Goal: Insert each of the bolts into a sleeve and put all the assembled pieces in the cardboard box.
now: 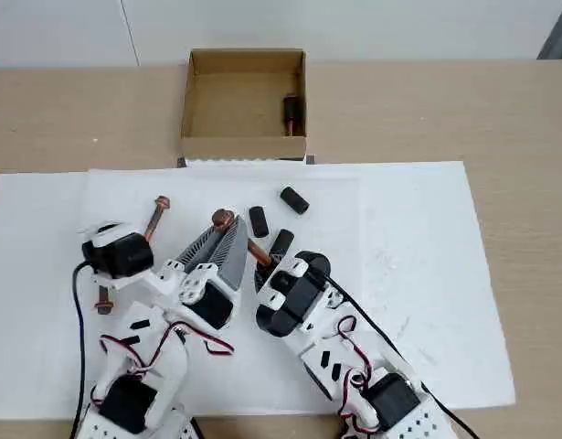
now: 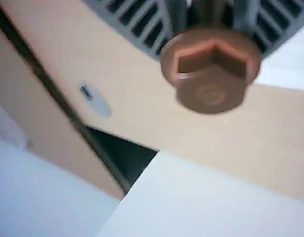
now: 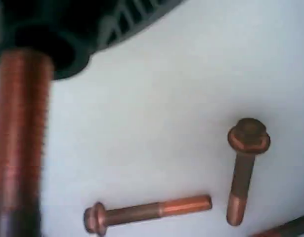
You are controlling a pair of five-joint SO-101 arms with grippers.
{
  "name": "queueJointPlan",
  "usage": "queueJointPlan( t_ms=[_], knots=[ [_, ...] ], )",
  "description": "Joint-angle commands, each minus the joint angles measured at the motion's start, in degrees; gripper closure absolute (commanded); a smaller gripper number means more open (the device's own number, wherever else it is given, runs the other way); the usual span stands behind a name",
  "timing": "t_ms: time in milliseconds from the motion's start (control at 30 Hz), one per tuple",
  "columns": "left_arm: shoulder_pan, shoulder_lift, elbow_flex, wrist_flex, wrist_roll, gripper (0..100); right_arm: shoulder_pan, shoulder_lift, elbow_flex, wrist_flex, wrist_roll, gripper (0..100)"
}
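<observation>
The left claw [image 1: 229, 229] is clamped on a copper bolt [image 1: 223, 219] just behind its hexagonal head, near the middle of the white paper sheet [image 1: 427, 274], with the shank pointing right toward the right claw [image 1: 279, 251]. That claw appears closed on a black sleeve [image 1: 282, 240], and in the right wrist view the threaded end sits at the sleeve's mouth. The bolt looks like stiff, smooth metal, heavy for its size and likely to roll or twist in a loose hold, so gripping it close to the head, where the flange stops it sliding, seems sound. The sleeve looks light and rigid and is best held across its middle, leaving the bore open. Three spare sleeves [image 1: 259, 220] [image 1: 294, 199] lie just beyond the claws, and two loose bolts [image 1: 156, 217] [image 1: 103, 300] lie to the left. One assembled piece [image 1: 291, 112] rests against the right wall of the cardboard box [image 1: 242, 146] at the far side. How deep the thread has entered is hidden by the sleeve and the right arm's body, and the right claw's tips are hard to make out.
</observation>
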Motion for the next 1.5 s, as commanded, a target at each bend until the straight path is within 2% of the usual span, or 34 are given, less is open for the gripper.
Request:
queueJointPlan(
  t_ms=[0,267,733,900,1167,1367,1467],
  knots=[
    [0.2,-0.9,1.1,-3.8,-3.4,99,-0.7,-0.2,0.8,-1.2,0.6,99.6],
    [0.6,-0.8,1.7,-4.1,-3.9,99,-0.6,-0.2,0.8,-1.2,0.6,99.6],
    [11.1,-0.8,2.3,9.9,-7.6,99,-0.5,-0.2,0.6,-1.6,0.6,99.6],
    [12.7,-0.9,7.3,10.0,-9.2,99,-0.5,-0.3,0.6,-1.6,0.6,99.6],
    [12.5,-0.8,7.4,10.1,-9.8,99,-0.5,-0.3,0.6,-1.6,0.6,99.6],
    [12.4,-0.8,7.3,10.1,-12.9,83,-0.5,-0.3,0.6,-1.6,0.6,99.6],
    [12.4,-0.8,7.2,10.1,-13.4,81,-0.5,-0.3,0.6,-1.6,0.6,99.6]
  ],
)
